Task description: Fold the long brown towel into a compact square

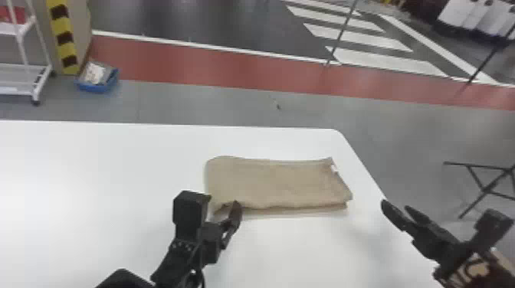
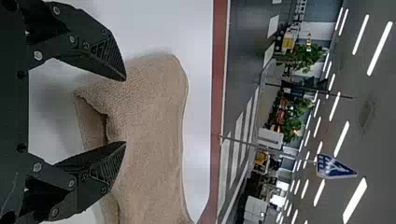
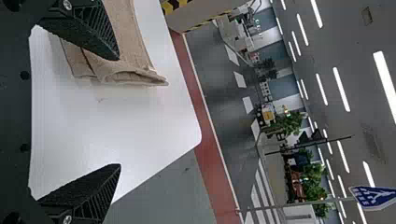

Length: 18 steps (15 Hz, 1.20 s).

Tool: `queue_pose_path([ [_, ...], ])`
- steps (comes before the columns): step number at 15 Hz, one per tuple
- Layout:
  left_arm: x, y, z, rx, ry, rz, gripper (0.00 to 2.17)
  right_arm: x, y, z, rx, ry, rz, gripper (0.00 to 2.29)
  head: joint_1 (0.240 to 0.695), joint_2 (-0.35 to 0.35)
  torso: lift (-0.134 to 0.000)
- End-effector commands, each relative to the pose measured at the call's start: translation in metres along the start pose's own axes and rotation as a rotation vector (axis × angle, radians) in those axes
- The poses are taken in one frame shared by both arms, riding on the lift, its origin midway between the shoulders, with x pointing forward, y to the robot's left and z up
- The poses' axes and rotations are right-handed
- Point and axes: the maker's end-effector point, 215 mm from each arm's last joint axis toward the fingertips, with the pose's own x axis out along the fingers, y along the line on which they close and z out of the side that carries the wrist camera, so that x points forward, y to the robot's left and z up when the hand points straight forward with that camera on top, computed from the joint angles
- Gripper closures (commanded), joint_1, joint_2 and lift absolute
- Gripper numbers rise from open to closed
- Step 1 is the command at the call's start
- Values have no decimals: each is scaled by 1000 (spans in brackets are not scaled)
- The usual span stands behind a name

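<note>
Your left gripper [image 1: 235, 214], black with two flat fingers, is at the towel's near left corner, its arm entering from the head view's bottom edge and angled forward and slightly right. Its jaws stand well apart in the left wrist view, with towel fabric visible in the space and nothing clamped. Your right gripper [image 1: 396, 207], of the same build, is to the right of the towel and apart from it, by the table's right edge, pointing forward and left. Its jaws are spread wide, with nothing held.

The brown cloth towel [image 1: 276, 184] lies folded in a flat oblong, its long sides running left to right, on the white smooth-topped table [image 1: 95, 164], near the far right corner. A small white tag [image 1: 334, 169] shows at its right end.

The near left corner is partly hidden from you by the left gripper; you cannot confirm whether a fingertip touches the cloth. Both wrist views cut the towel off. The inner layers are mostly concealed, so their number cannot be told. Both arms are cut off at the head view's border.
</note>
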Motion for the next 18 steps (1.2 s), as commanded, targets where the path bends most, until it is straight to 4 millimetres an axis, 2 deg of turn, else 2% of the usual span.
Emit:
queue_pose_path([
  [1,1,2,-7,3,20,2,637,2,0,-1,5,0,1,66,695,-350,-124],
  [3,2,3,-11,8,36,2,637,4,0,-3,9,3,2,66,695,-350,-124],
  [4,1,4,-12,7,37,2,704,4,1,-3,8,2,3,66,695,-350,-124],
  [5,1,7,-13,9,41,6,954,5,1,-2,8,1,4,66,695,-350,-124],
  [6,1,10,-15,11,51,10,1065,6,2,-1,10,-1,5,66,695,-350,-124],
  [9,-2,14,-14,12,52,14,1069,6,3,-2,12,2,6,66,695,-350,-124],
  [12,-1,29,-9,14,51,36,1069,9,8,-4,14,6,16,66,695,-350,-124],
  [14,-1,45,-6,19,46,59,1069,12,11,-2,13,5,19,66,695,-350,-124],
  [18,-14,104,5,15,26,140,1069,21,23,-5,11,11,35,66,695,-350,-124],
])
